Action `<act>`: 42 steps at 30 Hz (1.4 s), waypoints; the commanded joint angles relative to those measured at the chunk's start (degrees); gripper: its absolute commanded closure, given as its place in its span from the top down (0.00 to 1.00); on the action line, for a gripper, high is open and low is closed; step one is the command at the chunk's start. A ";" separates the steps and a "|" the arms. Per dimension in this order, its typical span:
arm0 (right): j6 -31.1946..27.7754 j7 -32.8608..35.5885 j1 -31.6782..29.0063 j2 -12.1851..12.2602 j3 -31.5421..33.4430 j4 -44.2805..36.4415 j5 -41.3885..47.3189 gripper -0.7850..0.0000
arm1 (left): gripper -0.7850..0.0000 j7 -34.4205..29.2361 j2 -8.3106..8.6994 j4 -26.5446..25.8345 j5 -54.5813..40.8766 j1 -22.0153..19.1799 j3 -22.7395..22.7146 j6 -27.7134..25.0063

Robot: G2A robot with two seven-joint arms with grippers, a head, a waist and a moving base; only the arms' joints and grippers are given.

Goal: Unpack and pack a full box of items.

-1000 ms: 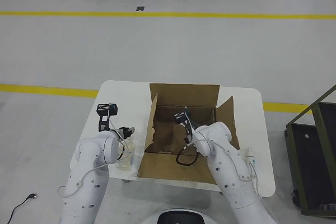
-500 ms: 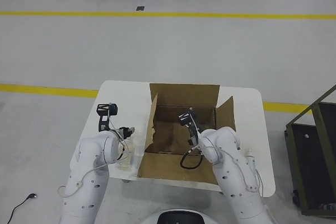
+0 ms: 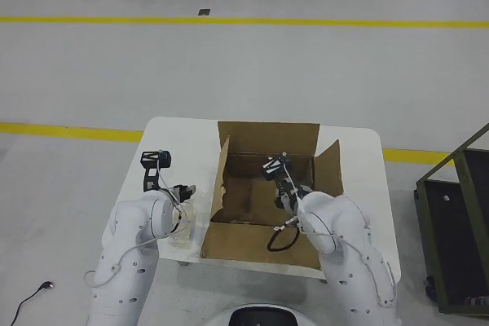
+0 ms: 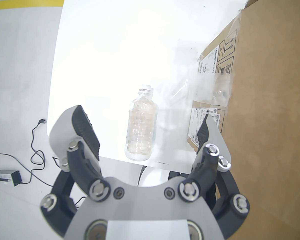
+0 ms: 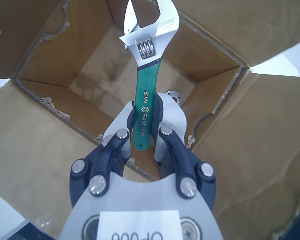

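The right tool [image 5: 145,111] is gripping a green-handled adjustable steel wrench [image 5: 150,41] by the handle, its two pads closed tight on the grip and the silver head pointing away from the wrist. In the top view this tool [image 3: 269,169] is hanging at the centre of the frame, over the mouth of the open brown cardboard box [image 3: 269,134]. The box is sitting in the middle of the white table [image 3: 179,138], and its inside is looking largely bare.

The left tool [image 4: 143,121] is hovering with its fingers spread wide, holding nothing. It is facing a clear plastic bottle [image 4: 141,126] that is lying on its side near the table's edge, just beside the box's outer wall.

With the bottle out on the table, the unpacking step seems to be in hand, though the same pose would suit packing. If so, the next move is calling for carrying the wrench clear of the raised flaps and setting it on bare table away from the bottle, so that it is not snagging cardboard.
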 commanded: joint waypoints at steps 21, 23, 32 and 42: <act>-2.18 -0.41 -11.59 2.01 10.10 -18.97 6.09 0.00 | 1.00 0.00 0.00 0.00 0.00 0.00 0.00 0.00; -2.18 -0.41 -11.59 2.01 10.10 -18.97 6.09 0.00 | 1.00 0.00 0.00 0.00 0.00 0.00 0.00 0.00; -2.28 -2.28 -12.49 2.13 10.26 -19.16 6.12 0.00 | 1.00 0.00 0.00 0.00 0.00 0.00 0.00 0.00; -2.54 -3.99 -17.29 3.16 17.55 -24.96 13.12 0.00 | 1.00 0.00 0.00 0.00 0.00 0.00 0.00 0.00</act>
